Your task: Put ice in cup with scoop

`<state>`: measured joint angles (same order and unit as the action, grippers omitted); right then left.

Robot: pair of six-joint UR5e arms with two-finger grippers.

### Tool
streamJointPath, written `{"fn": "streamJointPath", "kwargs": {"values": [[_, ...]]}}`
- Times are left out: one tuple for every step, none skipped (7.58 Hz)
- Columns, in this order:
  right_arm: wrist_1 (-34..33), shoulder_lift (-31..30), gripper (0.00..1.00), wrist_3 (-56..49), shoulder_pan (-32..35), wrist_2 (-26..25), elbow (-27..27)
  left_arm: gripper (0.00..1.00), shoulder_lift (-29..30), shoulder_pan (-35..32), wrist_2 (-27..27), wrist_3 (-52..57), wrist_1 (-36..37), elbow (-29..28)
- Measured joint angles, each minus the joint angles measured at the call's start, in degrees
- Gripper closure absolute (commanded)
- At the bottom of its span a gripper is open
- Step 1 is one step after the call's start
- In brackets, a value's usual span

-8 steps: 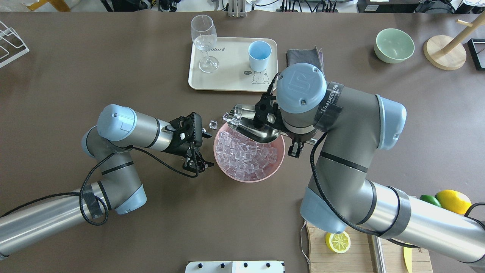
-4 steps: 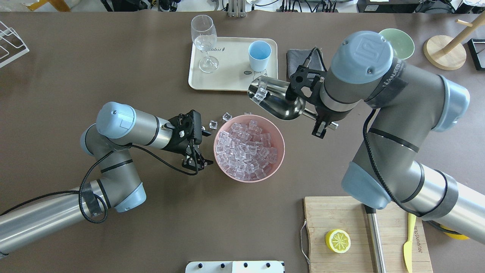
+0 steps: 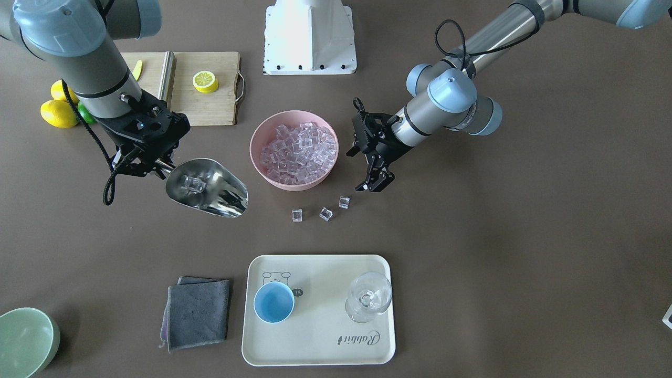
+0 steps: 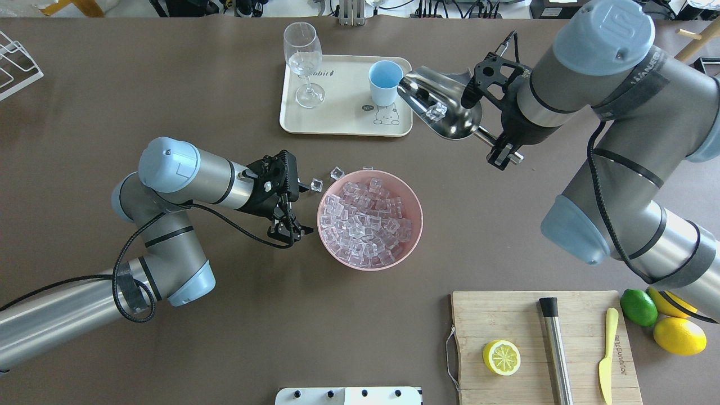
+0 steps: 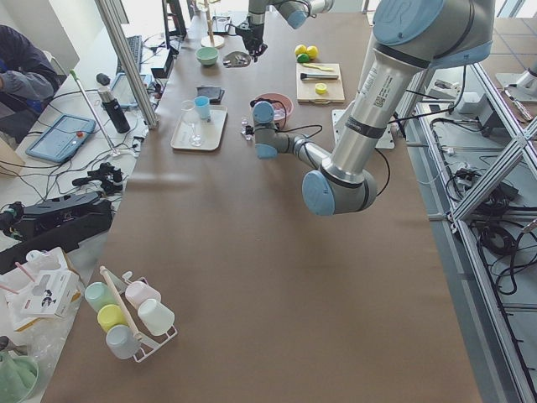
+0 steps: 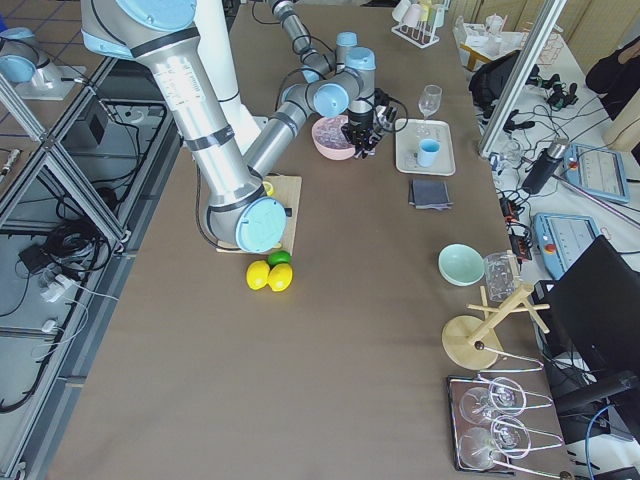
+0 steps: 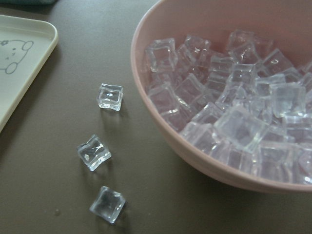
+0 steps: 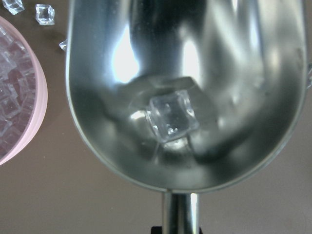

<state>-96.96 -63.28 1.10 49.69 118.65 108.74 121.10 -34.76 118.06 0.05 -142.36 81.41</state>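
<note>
My right gripper (image 4: 496, 143) is shut on the handle of the steel scoop (image 4: 444, 109), which it holds high above the table. One ice cube (image 8: 171, 116) lies in the trough, and it also shows in the front view (image 3: 193, 184). In the overhead view the scoop's mouth is just right of the light-blue cup (image 4: 385, 82), which stands upright on the cream tray (image 4: 337, 121). The pink bowl (image 4: 417, 236) holds many ice cubes (image 4: 365, 219). Three cubes (image 3: 326, 213) lie on the table beside it. My left gripper (image 4: 301, 211) is open and empty at the bowl's left.
A wine glass (image 4: 304, 62) stands on the tray left of the cup. A grey cloth (image 3: 197, 312) and a pale green bowl (image 3: 26, 341) lie beyond the tray's right. A cutting board (image 4: 517, 315) bears a lemon half (image 4: 501, 358), steel rod (image 4: 554, 349) and yellow knife (image 4: 606, 354).
My right arm lifted the scoop from the pink bowl and carried it back and right to beside the cup. Two more cubes dropped onto the table. The left arm barely moved.
</note>
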Motion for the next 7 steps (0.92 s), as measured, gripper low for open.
{"fn": "streamJointPath", "kwargs": {"values": [[-0.8, 0.5, 1.00, 0.3, 2.2, 3.1, -2.0, 0.02, -0.3, -1.5, 0.1, 0.6, 6.8, 2.8], [-4.0, 2.2, 1.00, 0.4, 4.0, 6.4, -4.5, 0.02, -0.4, -3.1, 0.1, 1.6, 14.8, 5.7], [-8.2, 5.3, 1.00, 0.4, 5.1, 9.1, -8.3, 0.02, -0.5, -4.8, 0.0, 2.3, 23.3, 8.8], [-12.4, 9.2, 1.00, 0.3, 5.9, 10.8, -12.8, 0.02, -0.5, -6.9, -0.1, 2.5, 32.3, 11.6], [-16.8, 13.4, 1.00, -0.1, 6.3, 11.5, -17.2, 0.02, -0.6, -9.4, -0.2, 2.6, 41.0, 13.9], [-20.1, 17.7, 1.00, -0.7, 6.6, 11.7, -22.0, 0.02, -1.0, -12.2, -0.1, 2.7, 48.2, 15.0], [-23.0, 22.1, 1.00, -2.4, 6.7, 11.4, -27.3, 0.02, -1.7, -15.6, 0.2, 2.6, 54.1, 15.4]]}}
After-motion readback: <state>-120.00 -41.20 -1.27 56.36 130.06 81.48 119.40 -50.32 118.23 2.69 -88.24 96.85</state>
